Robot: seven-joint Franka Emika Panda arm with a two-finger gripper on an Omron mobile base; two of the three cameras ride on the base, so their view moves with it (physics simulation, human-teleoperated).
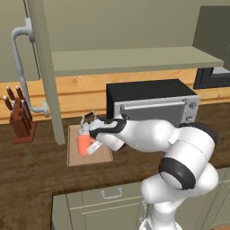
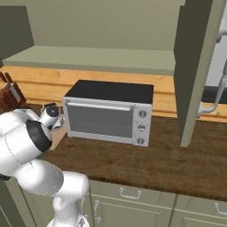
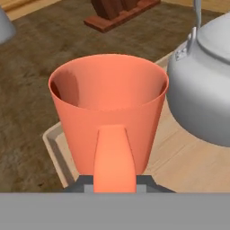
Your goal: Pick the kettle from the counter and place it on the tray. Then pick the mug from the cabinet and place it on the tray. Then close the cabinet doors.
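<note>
The orange mug [image 3: 108,108] stands upright, and my gripper [image 3: 114,183] is shut on its side handle. It is held over the front left part of the light wooden tray [image 3: 191,168]; I cannot tell whether its base touches the board. The silvery kettle [image 3: 204,90] stands on the tray just beyond the mug. From the left base view, the mug [image 1: 83,144] and gripper [image 1: 93,143] are over the tray [image 1: 104,156], with the kettle [image 1: 86,121] behind them. The cabinet shelf [image 1: 130,60] is bare, and both cabinet doors [image 1: 45,67] [image 2: 195,71] stand open.
A toaster oven [image 1: 152,105] stands on the dark counter [image 1: 36,173] right of the tray. A knife block [image 1: 20,119] stands to the tray's left, under the open left door's curved handle [image 1: 20,63]. A green drawer [image 1: 111,194] sits below the counter edge.
</note>
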